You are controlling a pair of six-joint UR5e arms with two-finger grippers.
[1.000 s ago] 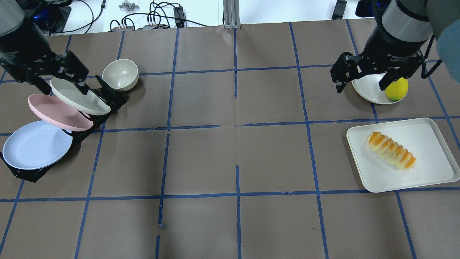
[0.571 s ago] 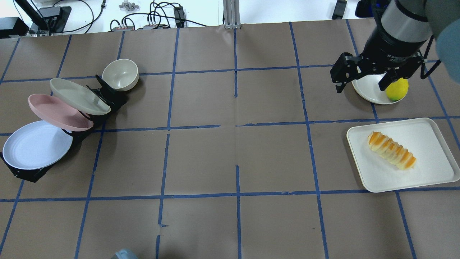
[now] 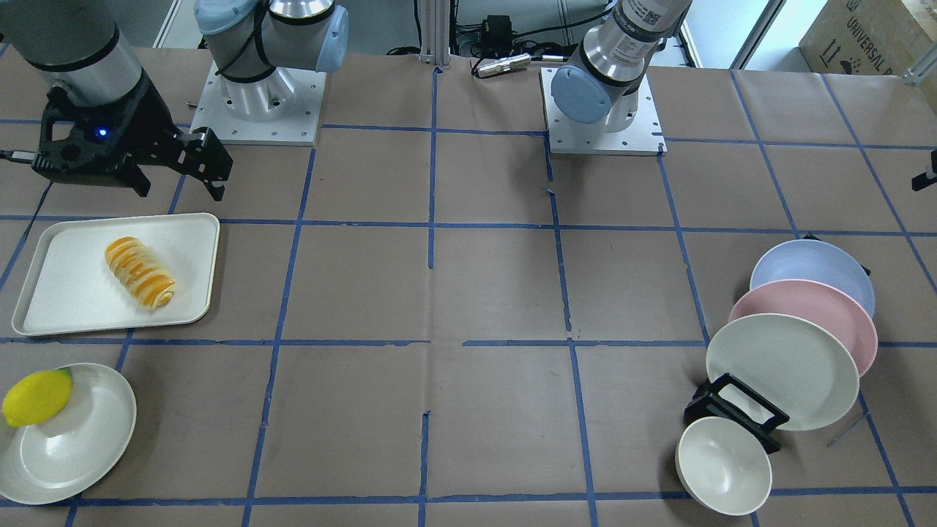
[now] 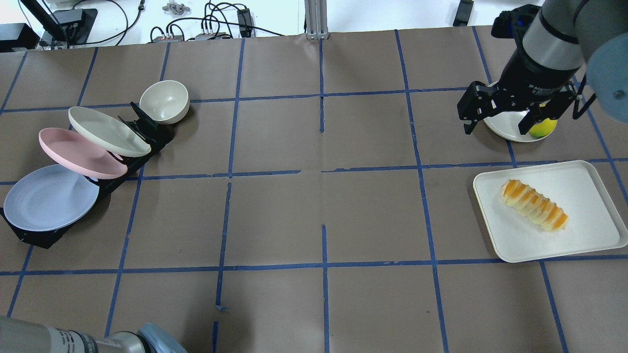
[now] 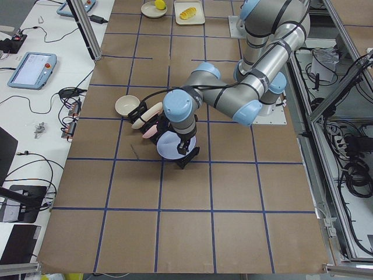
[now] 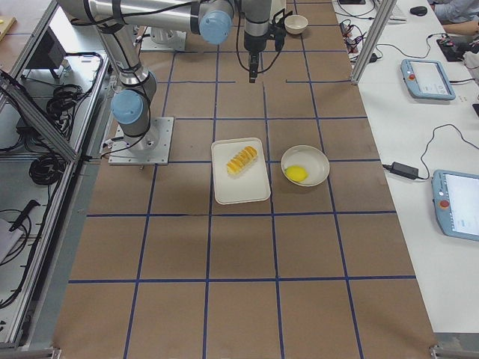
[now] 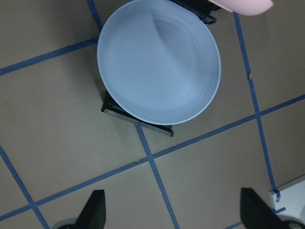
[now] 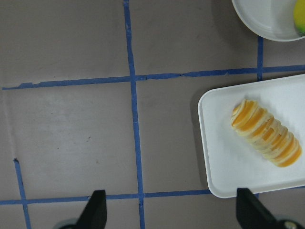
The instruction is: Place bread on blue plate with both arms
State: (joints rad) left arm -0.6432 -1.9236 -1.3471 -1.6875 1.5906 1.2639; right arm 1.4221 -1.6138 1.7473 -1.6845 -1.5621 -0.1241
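Observation:
The bread [image 4: 535, 212], an orange and cream ridged loaf, lies on a white tray [image 4: 588, 196] at the right; it also shows in the front view [image 3: 139, 272] and the right wrist view [image 8: 266, 132]. The blue plate [image 4: 49, 196] leans in the front slot of a black rack [image 4: 147, 132] at the left and fills the left wrist view [image 7: 159, 62]. My right gripper [image 4: 495, 128] is open and empty, hovering beside the tray over bare table. My left gripper [image 7: 174, 210] is open and empty, high up, off to the side of the blue plate; it is outside the overhead view.
A pink plate [image 4: 78, 152] and a cream plate [image 4: 105, 130] lean in the same rack, with a cream bowl [image 4: 164, 100] at its far end. A lemon [image 3: 36, 397] sits on a round white plate [image 3: 80, 439] beside the tray. My left elbow [image 4: 147, 340] shows at the bottom left.
My left gripper has left the overhead view from above the cream plate; its elbow now shows at the bottom left. My right gripper has come down slightly. Nothing on the table moved.

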